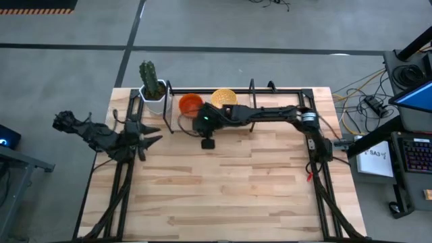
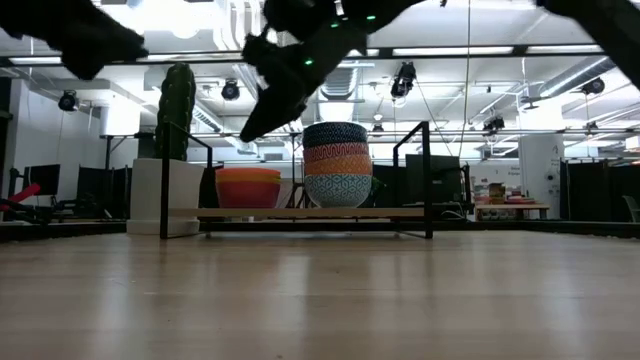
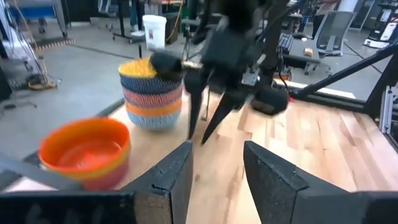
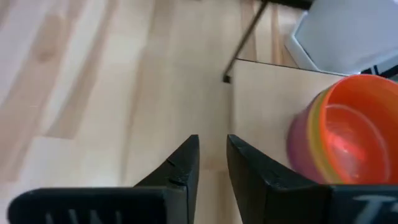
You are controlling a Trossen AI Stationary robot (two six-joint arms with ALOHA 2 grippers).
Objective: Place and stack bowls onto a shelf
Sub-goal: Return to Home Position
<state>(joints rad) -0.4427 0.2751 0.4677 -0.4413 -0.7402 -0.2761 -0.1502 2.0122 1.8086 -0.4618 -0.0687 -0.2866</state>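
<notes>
"Is the right gripper (image 4: 212,140) carrying anything?"

"No, its fingers are barely parted and pinch nothing. The orange-topped stack (image 4: 339,137) sits on the shelf (image 4: 261,106) just beside it, with the taller stack (image 2: 336,165) a little beyond. I'd lift clear of the shelf first, then draw back slowly. The left gripper (image 3: 217,149) waits well apart, fingers spread."

"Any writing?"

"Yes, SA3, beside the table."
</notes>
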